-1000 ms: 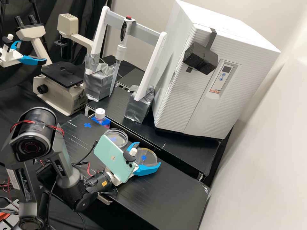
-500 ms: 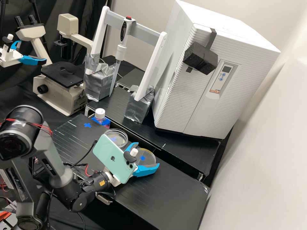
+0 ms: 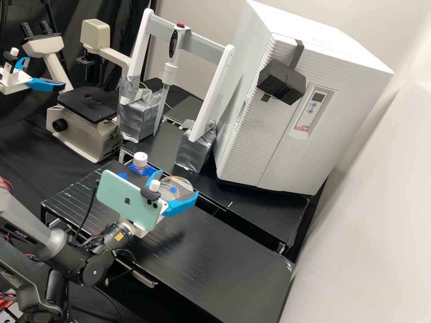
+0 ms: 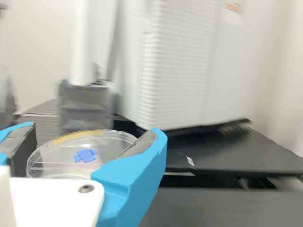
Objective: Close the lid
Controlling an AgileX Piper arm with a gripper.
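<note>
One hand (image 3: 178, 183) holds one lid (image 3: 181, 185) between two fingers (image 3: 181, 206).

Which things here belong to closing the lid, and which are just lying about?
Part of the job:
clear lid, held in the tool
dish, partly behind the lid

Just lying about:
white-capped bottle
microscope
pipette on its stand
white cabinet

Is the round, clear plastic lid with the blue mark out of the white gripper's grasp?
No, the lid is held between the two bright blue fingers of the gripper.
</note>
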